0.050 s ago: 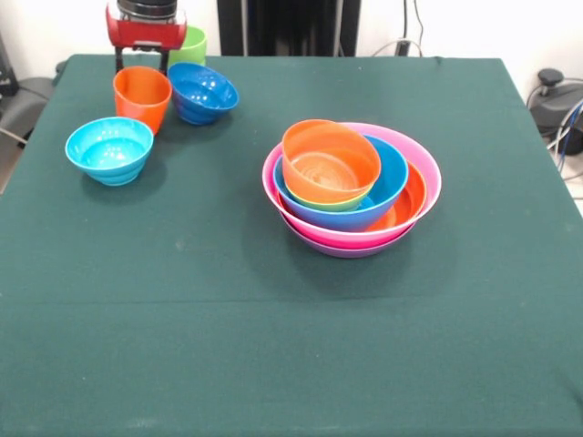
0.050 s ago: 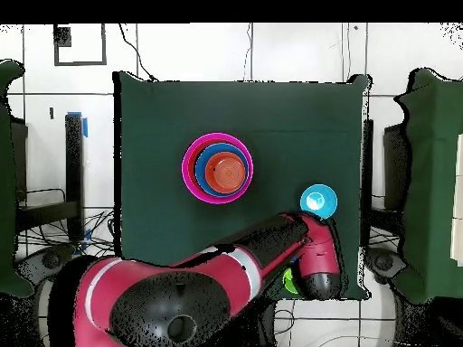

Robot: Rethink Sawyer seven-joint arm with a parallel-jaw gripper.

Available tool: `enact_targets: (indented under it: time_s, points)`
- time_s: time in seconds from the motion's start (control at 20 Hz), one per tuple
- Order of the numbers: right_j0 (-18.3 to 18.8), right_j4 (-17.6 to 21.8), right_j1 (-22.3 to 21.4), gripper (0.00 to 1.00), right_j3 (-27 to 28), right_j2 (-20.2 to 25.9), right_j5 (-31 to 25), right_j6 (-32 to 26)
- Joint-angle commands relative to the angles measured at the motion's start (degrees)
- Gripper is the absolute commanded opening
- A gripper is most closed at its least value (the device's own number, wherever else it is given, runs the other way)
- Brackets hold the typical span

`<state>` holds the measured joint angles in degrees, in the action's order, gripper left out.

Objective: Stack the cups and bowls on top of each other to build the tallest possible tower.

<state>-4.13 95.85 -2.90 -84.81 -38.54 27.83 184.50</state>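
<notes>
The tower (image 1: 351,187) stands right of the table's middle: a purple bowl at the base, then pink, orange and blue bowls, a lime green small bowl and a tilted orange small bowl (image 1: 330,161) on top. From above the tower (image 2: 218,168) shows as nested rings. At the far left stand the orange cup (image 1: 142,96), a dark blue bowl (image 1: 202,91) and a light blue bowl (image 1: 109,148). The lime green cup (image 1: 193,44) sits behind them. My gripper (image 1: 143,62) hangs open just behind the orange cup, holding nothing. In the overhead view my arm (image 2: 312,257) covers the cups; the light blue bowl (image 2: 317,201) shows beside it.
The dark green table cloth (image 1: 273,346) covers the whole table. Cables and dark equipment lie off the table's right edge (image 1: 556,100). The loose cups and bowls stand close together near the far left corner.
</notes>
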Motion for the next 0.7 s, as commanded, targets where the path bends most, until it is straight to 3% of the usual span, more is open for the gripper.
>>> enact_targets:
  time_s: [0.05, 0.25, 0.7]
  points:
    - [-5.09, 3.3, 3.51, 1.0, 6.29, 3.11, 6.32, 23.65]
    - [-7.09, 3.91, 4.41, 1.0, 6.68, 1.71, 8.05, 27.86]
    - [-7.64, 3.39, 5.46, 1.0, 7.28, 0.58, 9.14, 29.11]
